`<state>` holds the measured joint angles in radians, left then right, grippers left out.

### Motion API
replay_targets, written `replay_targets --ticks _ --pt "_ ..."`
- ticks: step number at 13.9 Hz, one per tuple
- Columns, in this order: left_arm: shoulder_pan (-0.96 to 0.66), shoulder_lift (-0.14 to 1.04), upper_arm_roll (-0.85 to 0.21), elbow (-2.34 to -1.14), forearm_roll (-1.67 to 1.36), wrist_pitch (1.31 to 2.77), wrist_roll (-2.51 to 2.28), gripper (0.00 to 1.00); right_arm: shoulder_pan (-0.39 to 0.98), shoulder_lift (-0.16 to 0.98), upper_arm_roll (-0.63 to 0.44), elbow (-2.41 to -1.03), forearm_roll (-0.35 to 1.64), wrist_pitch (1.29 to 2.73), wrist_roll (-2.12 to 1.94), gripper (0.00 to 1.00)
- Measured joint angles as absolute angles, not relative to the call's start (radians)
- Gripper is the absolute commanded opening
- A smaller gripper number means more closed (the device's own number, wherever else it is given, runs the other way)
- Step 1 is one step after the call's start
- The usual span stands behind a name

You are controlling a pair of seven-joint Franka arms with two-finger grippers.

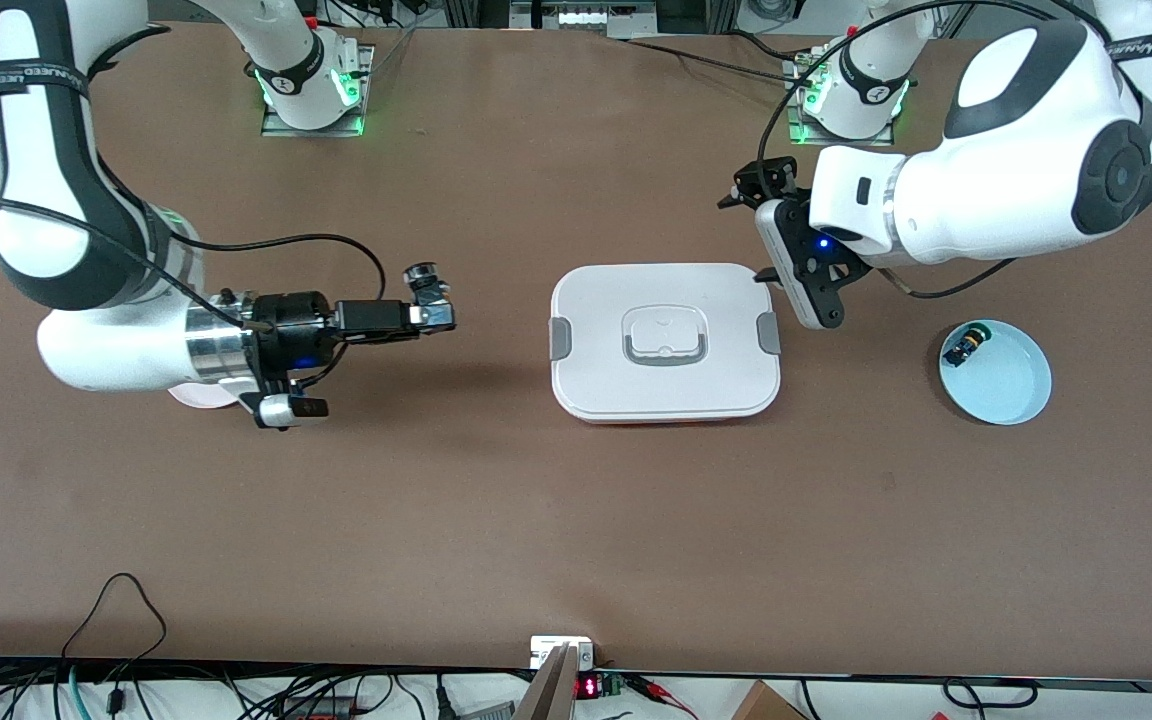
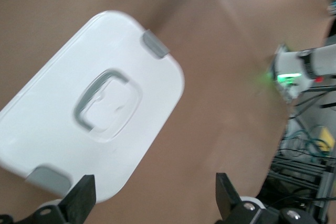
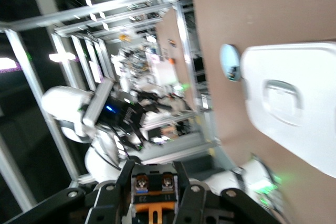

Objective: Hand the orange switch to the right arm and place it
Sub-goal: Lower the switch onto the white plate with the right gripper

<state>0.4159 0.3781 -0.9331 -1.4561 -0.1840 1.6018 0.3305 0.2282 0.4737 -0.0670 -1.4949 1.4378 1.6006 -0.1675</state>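
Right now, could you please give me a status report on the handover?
Left gripper open, over table beside the white lidded container. Right gripper shut on the orange switch, in the air. Switch not yet placed; pink plate under the right arm.

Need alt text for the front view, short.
The right arm's tool, shut on the orange switch, hangs over bare table toward its own end, beside a closed white lidded box at the centre. The left arm's tool is open in the air by the box; a blue dish holds another small switch.
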Motion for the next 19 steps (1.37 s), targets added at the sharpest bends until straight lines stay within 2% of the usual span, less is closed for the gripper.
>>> replay_targets --ticks 4,7,9,11,13,15,17,19 --pt "0.355 0.378 -0.933 -1.444 0.144 1.498 0.206 1.00 0.175 0.476 -0.067 -1.409 1.165 1.521 -0.168 0.00" --pt "0.352 0.370 -0.906 -1.388 0.293 1.411 0.179 1.00 0.152 0.476 -0.067 -1.340 0.947 1.478 -0.172 0.00" --pt "0.321 0.323 -0.782 -1.373 0.290 1.406 0.154 1.00 0.140 0.476 -0.067 -1.325 0.800 1.469 -0.207 0.00" --pt "0.246 0.250 -0.605 -1.388 0.217 1.448 0.059 1.00 0.138 0.477 -0.067 -1.325 0.632 1.469 -0.232 0.00" --pt "0.149 0.156 -0.417 -1.466 0.139 1.529 -0.048 1.00 0.136 0.476 -0.067 -1.335 0.450 1.492 -0.269 0.00" --pt "0.061 0.049 -0.242 -1.593 0.062 1.604 -0.092 1.00 0.129 0.468 -0.067 -1.381 0.284 1.570 -0.292 0.00" --pt "0.006 -0.032 -0.112 -1.684 0.007 1.634 -0.097 1.00 0.115 0.456 -0.068 -1.463 0.145 1.676 -0.299 0.00" --pt "-0.014 -0.064 -0.065 -1.709 0.001 1.670 -0.097 1.00 0.094 0.450 -0.068 -1.557 0.050 1.803 -0.300 0.00"
